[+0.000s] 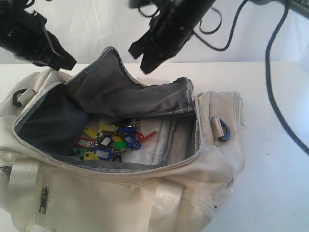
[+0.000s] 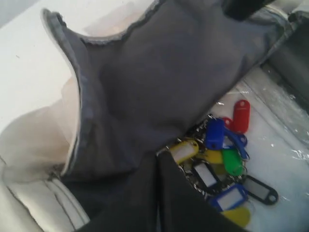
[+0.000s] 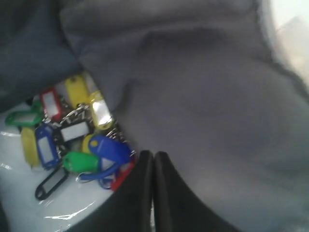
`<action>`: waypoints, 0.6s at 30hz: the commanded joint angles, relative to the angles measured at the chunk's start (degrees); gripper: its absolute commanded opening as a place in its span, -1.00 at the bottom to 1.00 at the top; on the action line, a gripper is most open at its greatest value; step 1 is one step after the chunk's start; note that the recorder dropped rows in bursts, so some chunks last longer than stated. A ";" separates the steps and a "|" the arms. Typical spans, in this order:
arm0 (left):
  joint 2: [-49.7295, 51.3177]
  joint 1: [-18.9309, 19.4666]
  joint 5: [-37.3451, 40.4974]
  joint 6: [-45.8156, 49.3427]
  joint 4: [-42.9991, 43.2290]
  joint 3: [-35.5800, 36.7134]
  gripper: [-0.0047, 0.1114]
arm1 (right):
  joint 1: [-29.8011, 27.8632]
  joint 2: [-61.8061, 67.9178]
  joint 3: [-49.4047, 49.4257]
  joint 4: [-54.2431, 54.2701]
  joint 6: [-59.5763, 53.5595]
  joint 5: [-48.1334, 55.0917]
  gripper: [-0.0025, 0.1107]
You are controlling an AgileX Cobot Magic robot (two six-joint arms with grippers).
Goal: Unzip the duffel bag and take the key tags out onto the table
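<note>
The cream duffel bag [image 1: 120, 193] lies unzipped on the white table [image 1: 270, 183]. Its grey-lined flap [image 1: 125, 96] stands folded up at the back. The key tags [image 1: 110, 142] lie in a coloured bunch on the bag's floor, also showing in the left wrist view [image 2: 222, 159] and the right wrist view [image 3: 72, 140]. My left gripper [image 1: 66, 63] hovers above the bag's far left corner, shut with nothing in it [image 2: 158, 157]. My right gripper [image 1: 145, 63] hangs just above the raised flap, also shut and holding nothing [image 3: 153, 154].
A black cable [image 1: 277, 96] runs down across the table at the right. A D-ring [image 1: 223, 129] sticks out at the bag's right end, and another ring [image 1: 21, 96] at its left end. Clear plastic film [image 1: 169, 140] lines the bag's floor.
</note>
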 commanded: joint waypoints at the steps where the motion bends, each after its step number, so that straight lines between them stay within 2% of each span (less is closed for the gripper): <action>1: -6.72 0.23 2.06 -5.03 -0.17 7.21 -0.92 | 4.35 -0.08 6.62 -0.87 -1.13 0.13 -0.96; 7: -16.40 0.23 2.91 -5.75 -0.89 19.27 -0.92 | 6.75 1.51 10.73 -3.72 2.12 0.13 -0.96; 10: -25.81 0.23 1.65 -11.68 5.16 26.29 -0.92 | 7.01 2.25 12.34 -3.87 2.86 0.13 -0.96; 13: -31.43 0.23 2.47 -14.99 7.46 29.10 -0.92 | 7.03 3.51 12.92 -3.87 2.86 0.13 -0.93; 15: -34.30 0.23 6.48 -14.49 7.69 30.24 -0.92 | 7.03 4.66 12.92 -1.47 2.86 -0.95 -0.71; 18: -37.65 0.23 11.54 -14.40 10.72 31.83 -0.92 | 7.03 7.14 12.92 0.88 2.86 -5.32 0.05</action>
